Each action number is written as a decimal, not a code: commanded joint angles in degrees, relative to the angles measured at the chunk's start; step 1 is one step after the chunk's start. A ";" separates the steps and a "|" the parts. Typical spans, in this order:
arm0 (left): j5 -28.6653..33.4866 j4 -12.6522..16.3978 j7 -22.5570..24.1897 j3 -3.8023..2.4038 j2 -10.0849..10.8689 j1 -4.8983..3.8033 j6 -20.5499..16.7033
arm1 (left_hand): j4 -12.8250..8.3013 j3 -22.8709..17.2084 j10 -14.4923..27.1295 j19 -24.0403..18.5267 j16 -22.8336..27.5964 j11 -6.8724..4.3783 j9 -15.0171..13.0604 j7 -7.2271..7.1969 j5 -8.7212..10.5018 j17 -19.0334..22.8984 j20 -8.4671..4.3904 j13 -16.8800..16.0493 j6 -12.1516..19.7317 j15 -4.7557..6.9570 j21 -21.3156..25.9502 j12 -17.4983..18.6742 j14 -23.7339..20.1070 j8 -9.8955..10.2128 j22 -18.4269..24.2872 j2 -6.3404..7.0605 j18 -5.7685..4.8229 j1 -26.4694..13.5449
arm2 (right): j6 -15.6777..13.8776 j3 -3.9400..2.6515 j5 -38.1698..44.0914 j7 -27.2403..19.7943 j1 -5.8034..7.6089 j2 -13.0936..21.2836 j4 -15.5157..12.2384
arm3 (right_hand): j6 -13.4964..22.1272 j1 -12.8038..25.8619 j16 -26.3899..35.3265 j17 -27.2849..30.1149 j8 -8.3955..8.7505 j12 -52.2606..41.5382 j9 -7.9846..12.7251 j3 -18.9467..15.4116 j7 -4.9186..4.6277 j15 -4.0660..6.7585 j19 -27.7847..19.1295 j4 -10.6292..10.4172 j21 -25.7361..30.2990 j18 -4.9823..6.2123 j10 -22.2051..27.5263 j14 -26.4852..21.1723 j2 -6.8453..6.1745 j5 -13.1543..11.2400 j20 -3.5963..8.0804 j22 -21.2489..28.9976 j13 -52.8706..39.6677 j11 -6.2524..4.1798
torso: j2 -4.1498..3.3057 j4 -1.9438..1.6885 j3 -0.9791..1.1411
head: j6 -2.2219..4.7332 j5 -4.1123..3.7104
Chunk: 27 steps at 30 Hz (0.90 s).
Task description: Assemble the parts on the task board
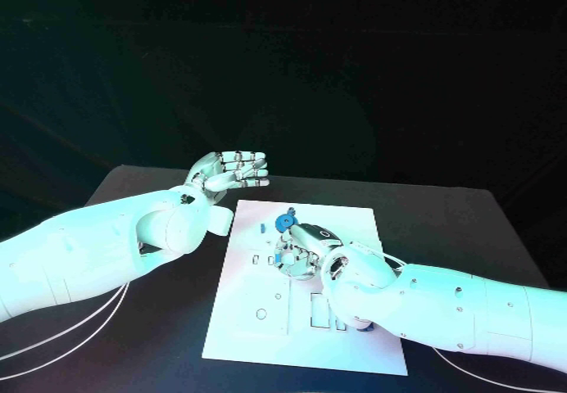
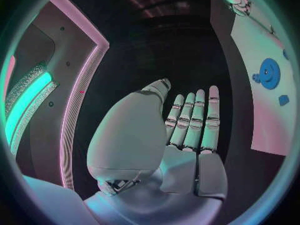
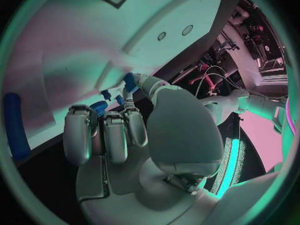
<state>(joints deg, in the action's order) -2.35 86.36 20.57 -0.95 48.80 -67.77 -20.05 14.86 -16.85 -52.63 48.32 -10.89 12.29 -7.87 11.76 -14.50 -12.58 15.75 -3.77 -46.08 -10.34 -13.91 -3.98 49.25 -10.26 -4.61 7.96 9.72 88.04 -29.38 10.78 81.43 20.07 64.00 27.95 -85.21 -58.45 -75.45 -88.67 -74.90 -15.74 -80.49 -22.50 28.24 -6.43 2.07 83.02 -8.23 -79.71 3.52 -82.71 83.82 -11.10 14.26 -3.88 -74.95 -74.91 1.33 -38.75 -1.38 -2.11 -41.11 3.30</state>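
Black table (image 1: pixel 460 213) carries the white task board (image 1: pixel 342 327) at centre. Left hand (image 1: pixel 230 170) hovers off the board's far-left corner, fingers straight and together, holding nothing. Right hand (image 1: pixel 310 250) is over mid-board, fingertips pinching a small blue part (image 3: pixel 130 81), just beside the blue gear (image 1: pixel 285 222).

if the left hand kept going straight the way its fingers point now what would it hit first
Probably nothing close. The left hand is open beside the task board, fingers pointing along the bare black table past the board's far edge. In the left wrist view only dark space lies beyond the fingertips, though depth is unclear.
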 commanded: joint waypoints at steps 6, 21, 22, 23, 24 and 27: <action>-0.07 0.00 0.27 0.00 -0.12 -0.06 1.14 | -0.02 -0.42 0.39 -0.19 0.38 0.05 0.10 3.11 0.04 -0.08 0.25 0.04 0.59 0.07 -0.09 0.22 -0.37 0.30 0.07 0.32 0.68 0.02 | 2.06 0.05 0.89 0.28 -0.12 -0.15 0.18 | -0.33 0.73 -0.24 -11.58 -1.18 0.02 -1.37 -0.13 0.65 0.41 0.07 -0.42 0.35 -0.54 -0.02 5.42 -0.24 0.08 0.09 -5.36 -3.92 -0.08 | 0.01 0.02 0.02 | -0.12 0.05; -0.12 0.00 0.24 0.01 0.00 -0.06 1.23 | -0.02 -0.42 0.39 -0.19 0.38 0.05 0.10 3.11 0.04 -0.08 0.25 0.04 0.59 0.07 -0.09 0.22 -0.37 0.30 0.07 0.32 0.68 0.02 | 2.27 0.07 1.07 0.67 -0.12 -0.23 0.49 | 2.23 2.03 -0.09 -11.18 -0.29 1.57 -0.84 -0.44 -0.31 -0.15 -0.48 -0.69 1.35 -0.34 1.22 5.31 -1.70 0.16 -0.24 -4.67 -2.45 0.68 | 0.03 0.00 0.05 | 0.00 0.17; -0.13 0.00 0.24 0.01 0.00 -0.06 1.24 | -0.02 -0.42 0.39 -0.19 0.38 0.05 0.10 3.11 0.04 -0.08 0.25 0.04 0.59 0.07 -0.09 0.22 -0.37 0.30 0.07 0.32 0.68 0.02 | 2.32 0.07 1.05 0.64 -0.12 -0.24 0.50 | 2.47 2.04 -0.10 -11.22 -0.19 1.67 -0.77 -0.42 -0.42 -0.23 -0.53 -0.67 1.45 -0.32 1.31 5.32 -1.79 0.16 -0.31 -4.60 -2.37 0.78 | 0.02 0.00 0.05 | 0.01 0.17; -0.13 0.00 0.23 0.01 0.01 -0.06 1.25 | -0.02 -0.42 0.39 -0.19 0.38 0.05 0.10 3.11 0.04 -0.08 0.25 0.04 0.59 0.07 -0.09 0.22 -0.37 0.30 0.07 0.32 0.68 0.02 | 2.36 0.07 1.04 0.60 -0.12 -0.25 0.51 | 2.86 2.09 -0.06 -11.12 -0.01 1.90 -0.67 -0.41 -0.59 -0.35 -0.60 -0.66 1.58 -0.30 1.51 5.30 -1.92 0.17 -0.40 -4.52 -2.15 0.92 | 0.02 0.00 0.06 | 0.03 0.17; -0.14 -0.01 0.23 0.01 0.01 -0.06 1.25 | -0.02 -0.42 0.39 -0.19 0.38 0.05 0.10 3.11 0.04 -0.08 0.25 0.04 0.59 0.07 -0.09 0.22 -0.37 0.30 0.07 0.32 0.68 0.02 | 2.37 0.07 1.02 0.55 -0.12 -0.26 0.51 | 3.19 2.14 -0.02 -10.99 0.15 2.25 -0.58 -0.42 -0.73 -0.44 -0.71 -0.67 1.77 -0.26 1.81 5.27 -2.03 0.17 -0.47 -4.37 -1.78 1.04 | 0.03 0.00 0.06 | 0.04 0.17; -0.15 -0.02 0.22 0.01 0.01 -0.06 1.30 | -0.02 -0.42 0.39 -0.19 0.38 0.05 0.10 3.11 0.04 -0.08 0.25 0.04 0.59 0.07 -0.09 0.22 -0.37 0.30 0.07 0.32 0.68 0.02 | 2.42 0.08 0.92 0.28 -0.12 -0.28 0.52 | 4.00 2.25 0.03 -10.90 0.54 3.07 -0.34 -0.45 -1.09 -0.72 -0.94 -0.65 2.17 -0.17 2.53 5.24 -2.38 0.18 -0.71 -4.09 -0.96 1.36 | 0.07 0.03 0.05 | 0.02 0.16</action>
<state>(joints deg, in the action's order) -2.36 86.27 20.48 -0.90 48.86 -67.77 -19.83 14.86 -16.85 -52.63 48.32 -10.89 12.29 -7.82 11.66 -14.50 -12.57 15.75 -3.77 -45.76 -10.34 -13.90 -3.98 49.25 -10.26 -4.61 7.96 9.72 88.04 -28.32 10.83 81.85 20.31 63.95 27.74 -84.68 -54.83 -73.42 -88.66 -74.93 -15.43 -77.66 -22.92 27.76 -7.52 1.85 82.47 -8.71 -77.72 3.51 -80.64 84.02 -12.95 14.20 -4.43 -74.93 -74.91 2.78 -38.71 -1.37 -2.05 -41.08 3.48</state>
